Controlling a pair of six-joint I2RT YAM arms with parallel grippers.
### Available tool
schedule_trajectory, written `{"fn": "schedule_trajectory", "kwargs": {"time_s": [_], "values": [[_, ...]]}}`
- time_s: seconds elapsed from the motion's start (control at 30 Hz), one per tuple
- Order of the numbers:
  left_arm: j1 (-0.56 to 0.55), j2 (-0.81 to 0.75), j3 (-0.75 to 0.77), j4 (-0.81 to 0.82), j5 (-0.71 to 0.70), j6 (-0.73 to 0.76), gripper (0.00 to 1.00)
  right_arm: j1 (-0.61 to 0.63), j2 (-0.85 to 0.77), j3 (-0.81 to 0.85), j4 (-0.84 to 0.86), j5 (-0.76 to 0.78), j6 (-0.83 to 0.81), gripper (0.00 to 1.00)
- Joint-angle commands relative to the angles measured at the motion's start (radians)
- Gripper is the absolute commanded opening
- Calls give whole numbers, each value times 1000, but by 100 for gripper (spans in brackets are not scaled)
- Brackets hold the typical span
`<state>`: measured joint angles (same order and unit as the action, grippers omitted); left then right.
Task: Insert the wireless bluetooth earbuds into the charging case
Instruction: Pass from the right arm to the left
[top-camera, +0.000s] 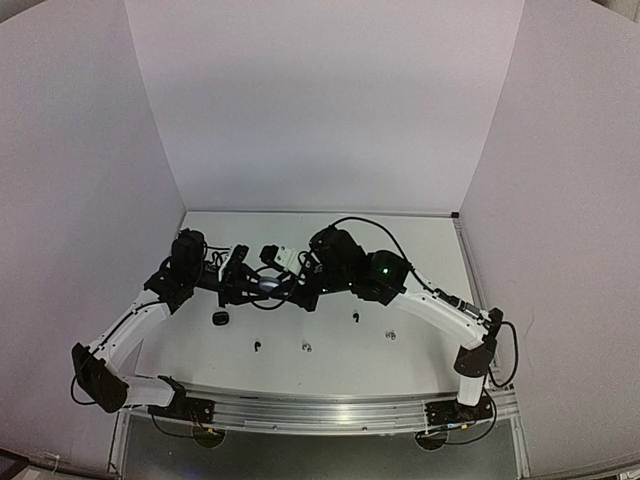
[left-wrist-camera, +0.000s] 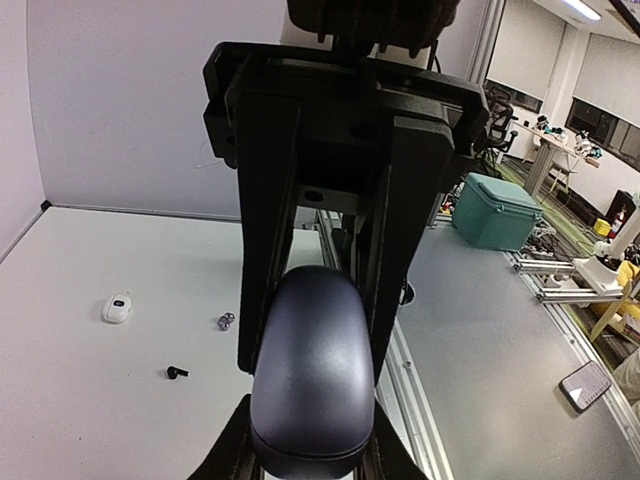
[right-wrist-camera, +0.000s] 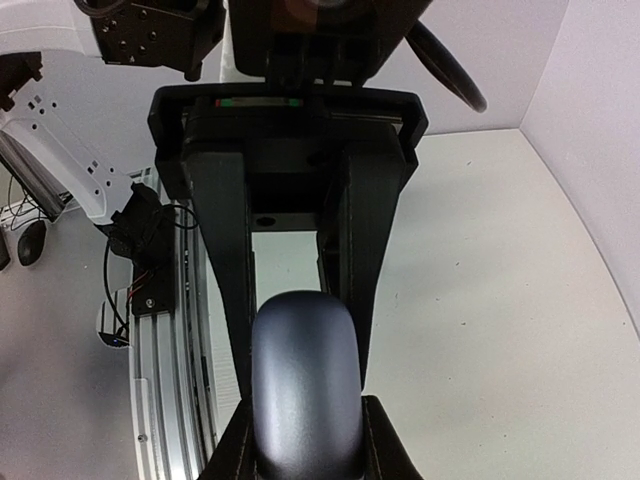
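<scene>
- White walls (top-camera: 320, 100) close three sides of the desk (top-camera: 420, 250).
- A metal rail (top-camera: 320, 412) runs along the near edge and carries both arm bases.
- The left arm (top-camera: 135, 325) and the right arm (top-camera: 440, 305) bend inward and meet over the middle of the desk, with the hands facing each other.
- The left hand (left-wrist-camera: 312, 440) is closed on one end of a blue-grey case (left-wrist-camera: 315, 370). Its two fingers press against both sides of the case.
- The right hand (right-wrist-camera: 305, 440) is closed on the other end of the same case. The case fills the narrow gap between its fingers.
- The blue-grey case is in the air between the two hands and does not touch the desk. Both wrist cameras see only its smooth round back, so we cannot tell whether the lid is open.
- A black case (top-camera: 220, 318) lies on the desk, nearer to the rail than the left hand.
- A white case (left-wrist-camera: 118, 308) also lies on the desk. We see it only in the left wrist view.
- A black bud (top-camera: 257, 347), a pale bud (top-camera: 306, 347), a second black bud (top-camera: 355, 317) and a second pale bud (top-camera: 391, 336) lie on the desk in a loose row between the hands and the rail. They are apart from each other and from the blue-grey case.
</scene>
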<state>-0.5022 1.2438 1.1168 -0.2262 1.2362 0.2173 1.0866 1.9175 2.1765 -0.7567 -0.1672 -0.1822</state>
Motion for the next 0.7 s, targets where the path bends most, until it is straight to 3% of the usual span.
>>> {"fn": "schedule_trajectory", "kwargs": {"time_s": [0.0,0.13,0.2,0.27,0.33,0.67], "values": [[-2,-42,10,59,44,-41,0,-5,-3,5,-30,44,-15,0],[-2,-48,2,65,35,-44,0,-6,-5,-3,-29,46,-8,0],[-2,-53,-6,74,17,-46,0,-6,-8,-3,-28,52,3,10],[0,-59,-16,95,1,-60,0,-8,-14,-5,-27,52,16,31],[2,-61,-27,126,-7,-102,0,-7,-24,-11,-27,57,27,44],[3,-73,-59,182,-34,-133,0,-10,-73,-25,-20,1,67,64]]}}
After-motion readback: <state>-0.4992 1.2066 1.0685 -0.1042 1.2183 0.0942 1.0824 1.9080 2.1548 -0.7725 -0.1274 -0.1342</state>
